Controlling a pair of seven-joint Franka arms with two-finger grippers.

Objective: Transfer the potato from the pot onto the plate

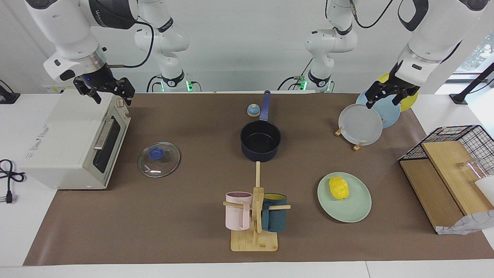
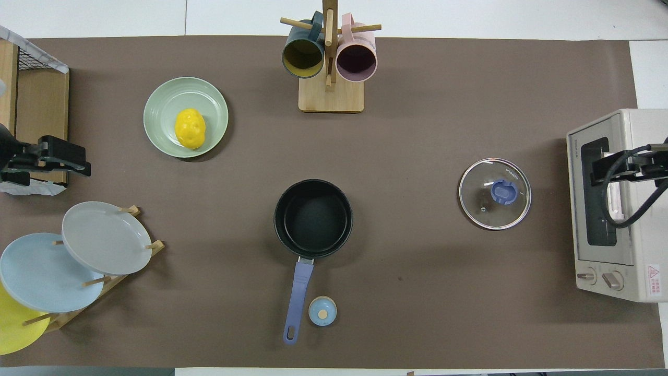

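The yellow potato (image 1: 339, 188) lies on the mint-green plate (image 1: 357, 208), toward the left arm's end of the table; in the overhead view the potato (image 2: 189, 128) sits a little off the middle of the plate (image 2: 159, 112). The navy pot (image 1: 260, 141) stands mid-table with nothing in it, its handle pointing toward the robots, also in the overhead view (image 2: 313, 216). My left gripper (image 1: 384, 101) hangs open and empty near the plate rack. My right gripper (image 1: 112, 98) hangs open and empty over the toaster oven.
A glass lid (image 1: 159, 159) lies beside the toaster oven (image 1: 73, 143). A mug tree (image 1: 254, 216) with a pink and a teal mug stands farther from the robots than the pot. A plate rack (image 1: 361, 123), a small blue bell (image 1: 253, 110) and a wire shelf (image 1: 447, 173) are also there.
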